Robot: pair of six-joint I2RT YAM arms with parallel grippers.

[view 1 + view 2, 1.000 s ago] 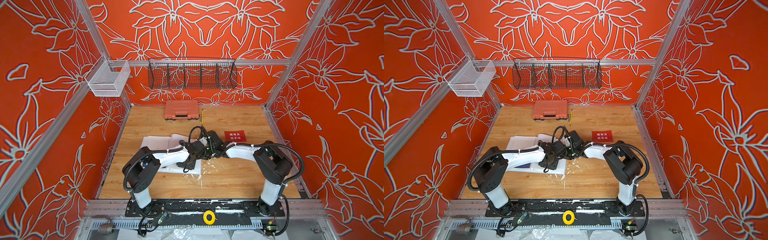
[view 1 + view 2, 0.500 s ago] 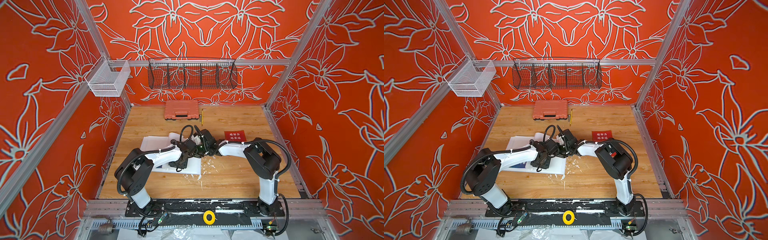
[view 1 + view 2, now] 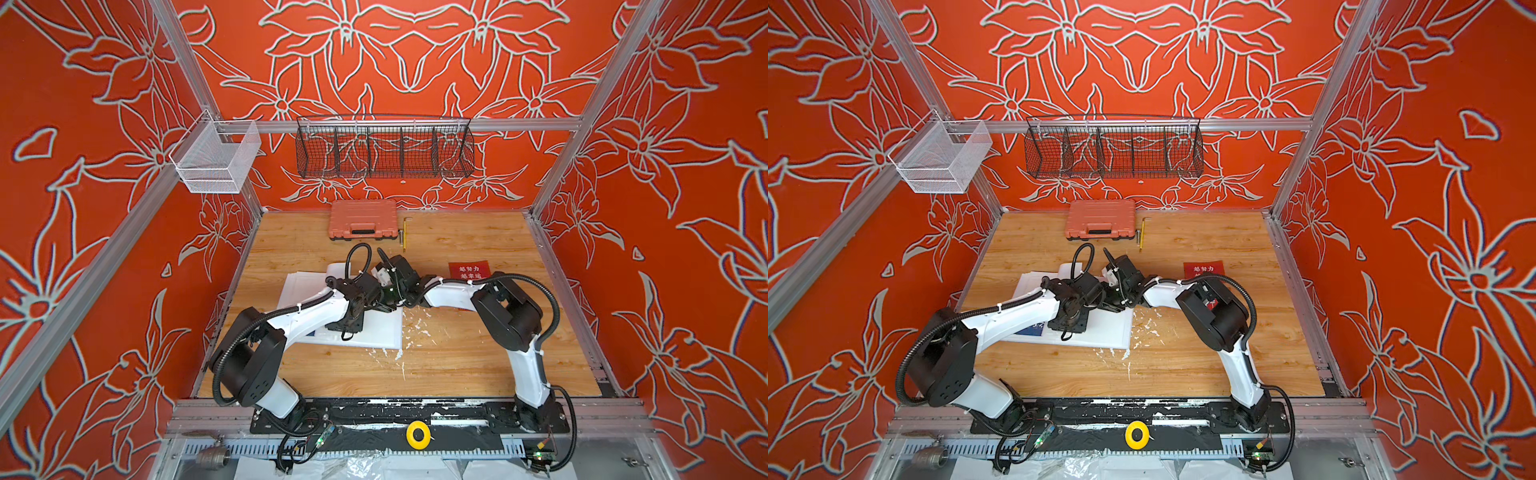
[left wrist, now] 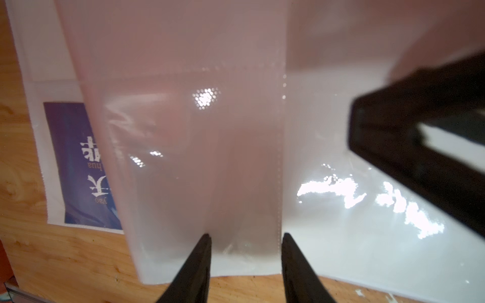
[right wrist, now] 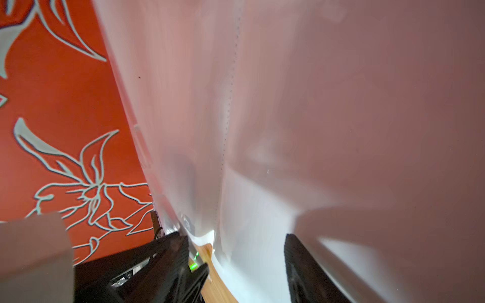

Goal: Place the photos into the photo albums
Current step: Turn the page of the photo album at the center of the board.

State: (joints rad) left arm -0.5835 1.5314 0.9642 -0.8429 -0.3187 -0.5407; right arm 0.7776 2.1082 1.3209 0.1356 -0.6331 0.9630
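Album [image 3: 374, 332] lies open left of the table's [image 3: 457, 365] middle, one sleeve page [image 4: 183, 131] raised. Left gripper [image 4: 246, 236] and right gripper [image 5: 236, 244], both spread and pinching nothing, meet at that page. A blue photo [image 4: 76, 162] is already sleeved; a red photo [image 3: 469, 270] lies flat toward the right edge, nearer the right gripper, bare wood around it

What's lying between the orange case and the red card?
A thin yellow stick beside the case, then bare tabletop up to the red card; both top views show it.
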